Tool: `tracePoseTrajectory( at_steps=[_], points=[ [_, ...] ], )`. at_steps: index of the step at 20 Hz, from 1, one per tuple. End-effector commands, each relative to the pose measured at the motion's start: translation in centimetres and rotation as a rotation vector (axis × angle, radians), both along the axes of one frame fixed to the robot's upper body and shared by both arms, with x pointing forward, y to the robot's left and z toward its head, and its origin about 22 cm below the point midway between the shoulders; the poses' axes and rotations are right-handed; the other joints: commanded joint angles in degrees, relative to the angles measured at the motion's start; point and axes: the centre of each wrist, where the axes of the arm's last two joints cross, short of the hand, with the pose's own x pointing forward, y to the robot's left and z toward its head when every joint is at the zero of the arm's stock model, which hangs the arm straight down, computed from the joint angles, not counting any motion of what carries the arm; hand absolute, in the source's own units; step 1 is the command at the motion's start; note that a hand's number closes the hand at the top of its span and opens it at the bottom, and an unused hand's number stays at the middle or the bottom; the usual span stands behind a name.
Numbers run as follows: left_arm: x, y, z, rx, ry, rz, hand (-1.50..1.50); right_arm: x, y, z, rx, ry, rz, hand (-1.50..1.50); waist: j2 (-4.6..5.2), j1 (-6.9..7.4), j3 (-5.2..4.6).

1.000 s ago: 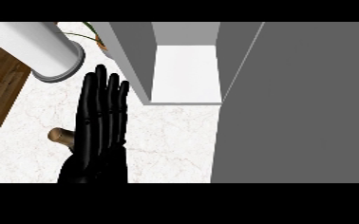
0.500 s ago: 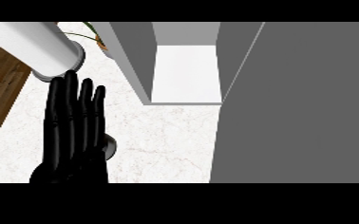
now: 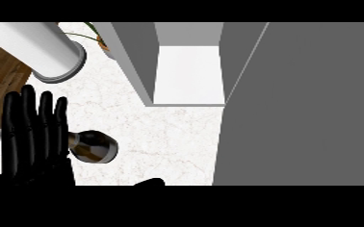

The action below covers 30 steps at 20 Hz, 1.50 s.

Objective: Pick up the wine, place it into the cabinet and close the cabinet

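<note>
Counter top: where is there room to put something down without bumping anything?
The white counter is bare between the wine bottle and the grey cabinet door, in front of the open cabinet. Another bare strip runs between the white cylinder and the cabinet. It's crowded at lower left, where the left hand stands beside the bottle.

the wine (image 3: 93, 146) is a dark bottle standing on the white marble counter, seen from above so it looks like a round shape with grey shine. the cabinet (image 3: 186, 72) is open, grey outside, white inside.
</note>
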Motion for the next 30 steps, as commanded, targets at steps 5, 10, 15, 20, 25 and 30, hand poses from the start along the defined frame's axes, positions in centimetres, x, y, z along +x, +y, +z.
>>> tracePoseTrajectory(
  at_steps=[5,10,15,20,25,30],
  points=[
    [1.4,5.4,-2.3,-0.001,0.036,0.152,-1.5,-1.5,0.1,1.6,0.03,-0.038,0.031,-1.5,0.14,-0.15,-0.12],
    [1.5,6.9,-4.9,0.001,0.085,0.155,-1.5,-1.3,-0.1,1.7,0.026,-0.017,0.012,-1.5,0.06,0.01,-0.06],
    [2.0,9.2,-7.8,-0.009,0.123,0.16,-1.5,-1.1,1.2,2.5,0.012,-0.03,0.022,-1.5,0.03,0.15,-0.07],
    [2.2,9.8,-10.5,-0.003,0.184,0.156,-1.5,-1.2,1.0,0.9,0.036,-0.03,0.017,-1.5,0.04,0.02,0.01],
    [2.7,13.3,-15.5,-0.055,0.225,0.157,-1.5,-1.4,0.6,2.4,0.035,-0.021,0.023,-1.5,0.04,-0.07,-0.07],
    [2.5,15.4,-18.3,-0.051,0.254,0.163,-1.5,-0.4,0.7,0.8,0.031,-0.032,0.011,-1.5,0.08,0.0,0.0]
  ],
)
